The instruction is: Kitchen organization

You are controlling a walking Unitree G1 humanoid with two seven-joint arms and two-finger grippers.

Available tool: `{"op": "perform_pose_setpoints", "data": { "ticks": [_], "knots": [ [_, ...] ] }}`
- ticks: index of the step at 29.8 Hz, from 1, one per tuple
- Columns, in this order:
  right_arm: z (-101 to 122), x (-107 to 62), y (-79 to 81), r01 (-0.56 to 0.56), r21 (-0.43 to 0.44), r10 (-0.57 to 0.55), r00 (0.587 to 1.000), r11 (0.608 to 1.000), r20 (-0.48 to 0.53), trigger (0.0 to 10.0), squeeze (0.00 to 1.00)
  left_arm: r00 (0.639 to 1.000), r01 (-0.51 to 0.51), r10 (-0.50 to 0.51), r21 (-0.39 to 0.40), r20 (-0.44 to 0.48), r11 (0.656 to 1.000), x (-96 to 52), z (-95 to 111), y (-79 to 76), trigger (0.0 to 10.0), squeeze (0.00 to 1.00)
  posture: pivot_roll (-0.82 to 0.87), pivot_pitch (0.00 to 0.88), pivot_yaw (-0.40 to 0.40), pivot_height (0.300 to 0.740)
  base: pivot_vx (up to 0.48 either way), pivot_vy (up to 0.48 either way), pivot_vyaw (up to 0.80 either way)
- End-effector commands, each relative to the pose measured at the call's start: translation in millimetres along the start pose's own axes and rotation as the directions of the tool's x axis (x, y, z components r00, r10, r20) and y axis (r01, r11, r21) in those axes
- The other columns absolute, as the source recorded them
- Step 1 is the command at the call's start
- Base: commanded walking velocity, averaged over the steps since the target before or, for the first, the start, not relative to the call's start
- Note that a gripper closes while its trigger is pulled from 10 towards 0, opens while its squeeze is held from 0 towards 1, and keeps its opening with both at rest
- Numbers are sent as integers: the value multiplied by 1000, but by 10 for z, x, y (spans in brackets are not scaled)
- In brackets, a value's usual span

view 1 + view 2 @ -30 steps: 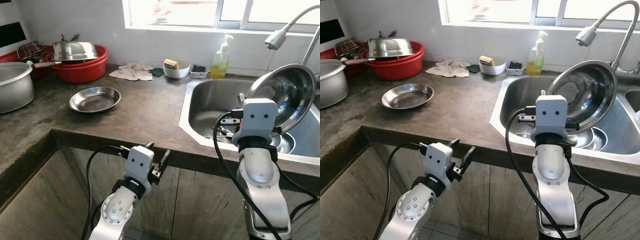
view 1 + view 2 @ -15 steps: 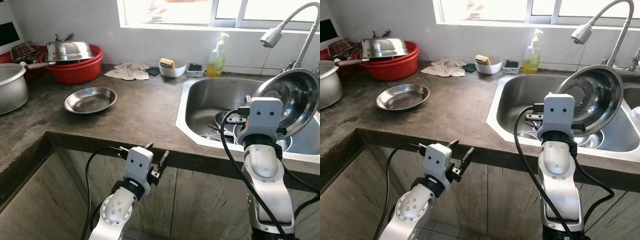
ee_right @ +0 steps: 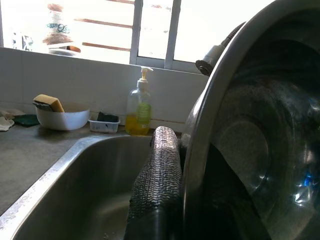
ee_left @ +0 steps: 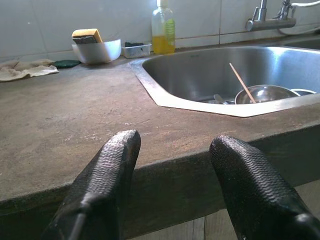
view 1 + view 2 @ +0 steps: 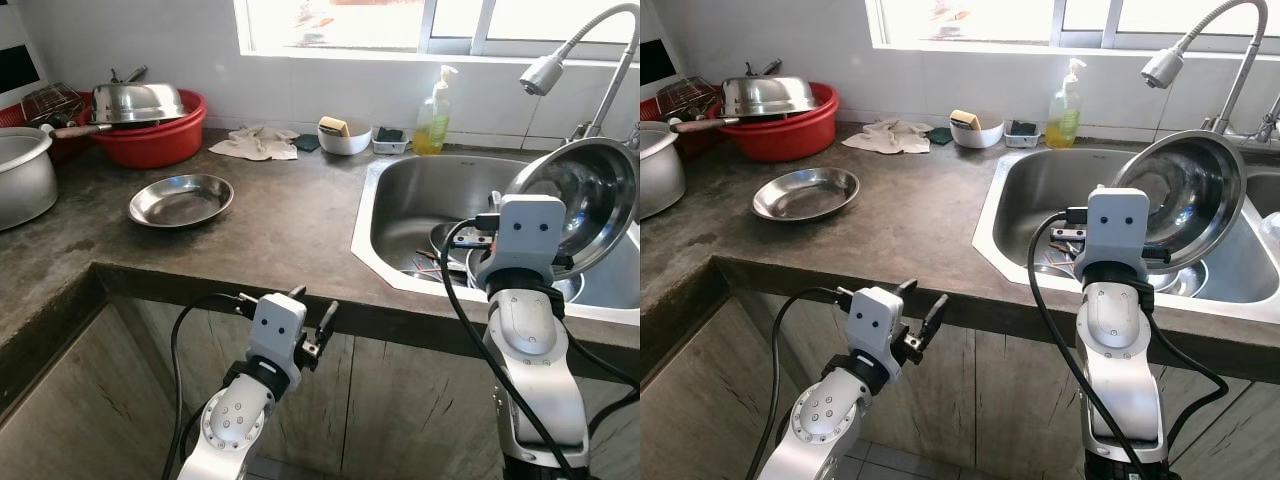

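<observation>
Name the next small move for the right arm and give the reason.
Probably carry the steel bowl left, out over the counter. The right gripper has its jaws clamped on the bowl's rim, holding it tilted above the sink, while the flat steel dish already sits on the counter.

A dark stone countertop [image 5: 290, 225] runs along the tiled wall and turns a corner at its left end. Set into its right part is a steel sink [image 5: 425, 205]. On the counter lie a shallow steel dish [image 5: 181, 200] near the middle, a grey pot [image 5: 22, 180] at the left edge, a red basin [image 5: 160, 138], a crumpled cloth [image 5: 256, 144], a white sponge bowl [image 5: 343, 139], a small tray [image 5: 389, 144] and a soap bottle [image 5: 433, 118] along the back edge.
</observation>
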State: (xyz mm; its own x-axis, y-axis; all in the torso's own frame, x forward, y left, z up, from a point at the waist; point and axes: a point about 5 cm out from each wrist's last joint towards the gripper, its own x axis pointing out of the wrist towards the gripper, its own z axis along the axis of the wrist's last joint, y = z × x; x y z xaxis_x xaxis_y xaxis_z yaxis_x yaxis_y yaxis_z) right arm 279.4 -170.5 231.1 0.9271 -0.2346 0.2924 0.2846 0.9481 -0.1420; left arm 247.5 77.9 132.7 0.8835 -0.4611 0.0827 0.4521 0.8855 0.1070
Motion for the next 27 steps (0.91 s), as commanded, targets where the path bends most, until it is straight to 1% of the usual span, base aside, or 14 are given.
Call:
{"op": "perform_pose_setpoints", "data": {
  "ticks": [1, 6, 8, 9, 11, 19, 22, 24, 26, 27],
  "knots": [
    [39, 22, 1, 4, 2, -4, 1000, 1000, 9, 10000, 0, 1000, 0, 0, 5, 2, 1000, -3, 20, 4, 10000, 0, 14, 7, -7, 740, 0, 0, 0],
    [43, 40, -14, 7, 3, -7, 1000, 1000, 7, 10000, 0, 1000, 0, 0, 4, 2, 1000, -4, 20, 4, 10000, 0, 14, 7, -7, 740, 0, 0, 0],
    [14, 213, -6, -33, 25, 34, 999, 999, -31, 10000, 0, 1000, 1, -1, 5, 4, 1000, -29, 23, -8, 10000, 0, 28, 4, -24, 740, 0, 0, 0],
    [10, 258, 1, -45, 33, 47, 998, 998, -40, 10000, 0, 1000, -1, 1, 5, 3, 1000, -39, 22, -9, 10000, 0, 29, 5, -23, 740, 0, 0, 0],
    [8, 279, 7, -52, 37, 53, 998, 998, -44, 10000, 0, 1000, -2, 2, 6, 2, 1000, -45, 21, -9, 10000, 0, 29, 5, -23, 740, 0, 0, 0],
    [12, 263, 24, -52, 43, 54, 998, 998, -42, 10000, 0, 1000, -1, 1, 7, -6, 1000, -36, 14, 2, 10000, 0, 25, 0, -18, 740, 0, 0, 0],
    [3, 292, 20, -58, 47, 60, 997, 997, -46, 10000, 0, 1000, -1, 1, 15, -1, 1000, -24, 23, 3, 10000, 0, 28, 4, -22, 740, 0, 0, 0],
    [-3, 304, 25, -68, 53, 70, 996, 996, -51, 10000, 0, 1000, -5, 5, 35, 4, 999, -20, 30, 9, 10000, 0, 27, 8, -21, 740, 0, 0, 0],
    [-3, 306, 28, -72, 57, 75, 996, 996, -52, 10000, 0, 1000, -7, 7, 35, 3, 999, -20, 29, 12, 10000, 0, 27, 8, -21, 740, 0, 0, 0],
    [-7, 311, 38, -87, 62, 91, 994, 994, -55, 10000, 0, 1000, -10, 10, 40, -3, 999, -20, 19, 17, 10000, 0, 26, 8, -18, 740, 285, -382, 0]
  ]
}}
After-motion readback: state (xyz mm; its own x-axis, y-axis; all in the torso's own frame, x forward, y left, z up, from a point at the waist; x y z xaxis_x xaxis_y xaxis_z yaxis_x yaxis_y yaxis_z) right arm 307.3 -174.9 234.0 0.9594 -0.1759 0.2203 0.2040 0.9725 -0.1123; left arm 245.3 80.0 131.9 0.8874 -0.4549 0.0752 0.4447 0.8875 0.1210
